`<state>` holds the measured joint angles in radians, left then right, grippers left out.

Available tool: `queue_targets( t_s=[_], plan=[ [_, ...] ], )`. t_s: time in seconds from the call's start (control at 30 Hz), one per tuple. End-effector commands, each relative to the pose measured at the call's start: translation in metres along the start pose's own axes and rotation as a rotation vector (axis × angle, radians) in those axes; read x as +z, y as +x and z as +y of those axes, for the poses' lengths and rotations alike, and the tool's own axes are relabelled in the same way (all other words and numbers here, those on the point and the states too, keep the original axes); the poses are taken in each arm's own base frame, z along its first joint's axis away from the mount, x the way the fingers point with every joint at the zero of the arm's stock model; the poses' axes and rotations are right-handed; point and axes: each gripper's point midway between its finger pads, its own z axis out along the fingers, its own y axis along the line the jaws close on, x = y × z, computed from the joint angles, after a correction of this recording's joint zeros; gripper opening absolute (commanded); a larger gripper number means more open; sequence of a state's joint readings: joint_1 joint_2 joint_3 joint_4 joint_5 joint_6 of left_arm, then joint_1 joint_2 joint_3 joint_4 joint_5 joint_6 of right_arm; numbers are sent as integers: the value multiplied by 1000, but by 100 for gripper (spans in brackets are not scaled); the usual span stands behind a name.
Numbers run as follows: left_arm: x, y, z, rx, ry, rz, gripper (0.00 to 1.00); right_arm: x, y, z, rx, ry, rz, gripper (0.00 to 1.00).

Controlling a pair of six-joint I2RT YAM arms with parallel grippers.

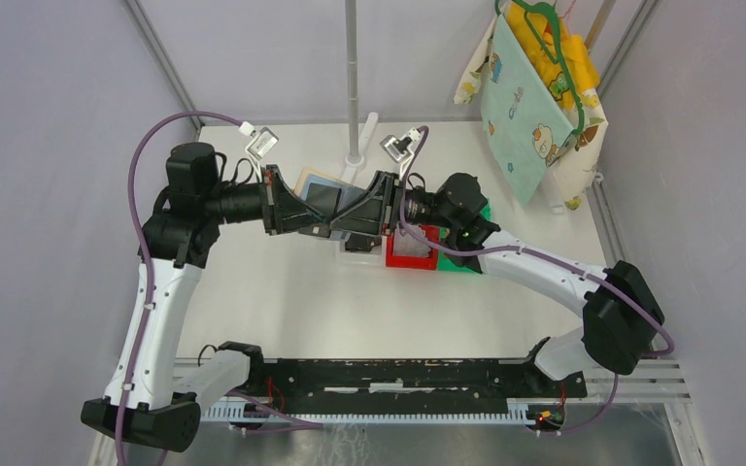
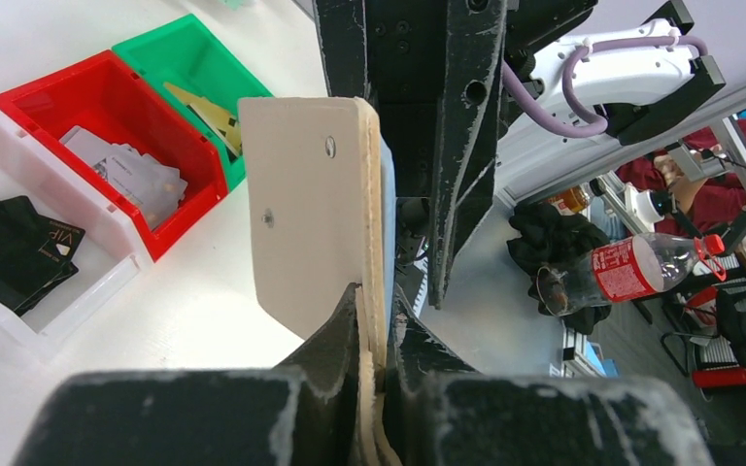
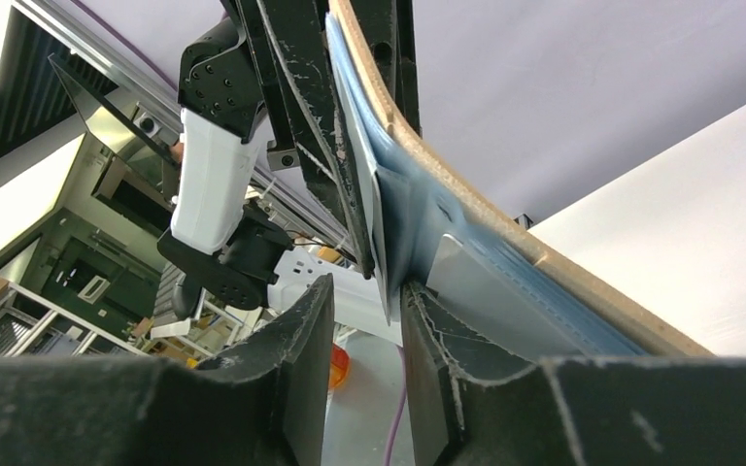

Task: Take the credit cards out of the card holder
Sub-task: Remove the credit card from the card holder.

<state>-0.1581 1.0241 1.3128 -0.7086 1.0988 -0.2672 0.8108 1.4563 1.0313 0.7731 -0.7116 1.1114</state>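
My left gripper [image 2: 377,330] is shut on one edge of the tan card holder [image 2: 311,214] and holds it roughly flat above the table. The overhead view shows the card holder [image 1: 313,181] in the air behind the bins, between both grippers. My right gripper [image 3: 367,286] has come up to its pale blue pocket side [image 3: 418,194]. A thin grey card edge [image 3: 382,243] sticks out of the pocket between the jaws, against the right finger [image 3: 427,320]; the left finger stands apart from it. Other credit cards lie in the bins: black [image 2: 10,243], silver [image 2: 126,170], gold [image 2: 209,112].
Three small bins sit in a row under the grippers: white [image 1: 359,254], red [image 1: 413,260], green [image 1: 461,264]. A grey pole [image 1: 353,78] stands on a base just behind them. A cloth bag [image 1: 529,97] hangs at the back right.
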Motion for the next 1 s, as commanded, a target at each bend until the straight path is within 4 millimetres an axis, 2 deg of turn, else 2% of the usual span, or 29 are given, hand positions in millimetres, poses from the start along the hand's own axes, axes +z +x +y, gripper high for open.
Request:
queue_targets(
  t_s=[0.0,0.13,0.23,0.33,0.5,0.8,0.97],
  plan=[
    [-2,-1,-15,30,64,6,13,11,-21,34,-62,-118,-44,33],
    [-6,3,-31,44,143,25,24,14,-24,27,-36,-100,-67,20],
    [-9,9,-43,53,213,48,25,13,-24,23,-16,-94,-85,7],
    [-11,11,-50,45,252,65,25,12,-23,28,-15,-116,-84,0],
    [-13,12,-56,25,299,88,24,6,-20,40,-37,-161,-75,0],
    [-15,5,-62,26,312,89,24,-8,-9,44,-63,-164,-80,0],
    [-16,1,-63,34,301,83,19,-15,-4,46,-82,-156,-73,0]
  ],
)
